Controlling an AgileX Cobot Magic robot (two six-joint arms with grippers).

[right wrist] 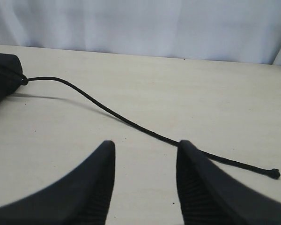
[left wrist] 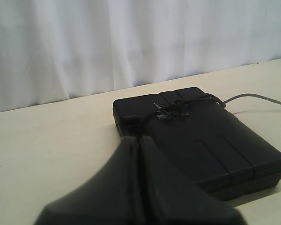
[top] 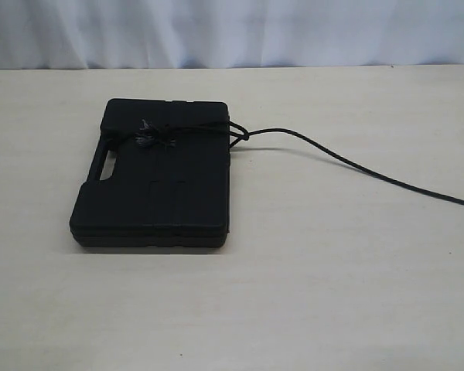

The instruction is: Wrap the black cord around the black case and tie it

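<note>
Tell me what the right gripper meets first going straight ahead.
Likely the cord, crossing the table just beyond the right gripper; if it rides high, it could pass over.

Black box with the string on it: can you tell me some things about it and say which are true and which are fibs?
1. The black cord is tied across the black case. True.
2. The black case stands up on its edge. False: it lies flat on the table.
3. The right gripper is open. True.
4. The left gripper is open wide. False: it is shut.
</note>
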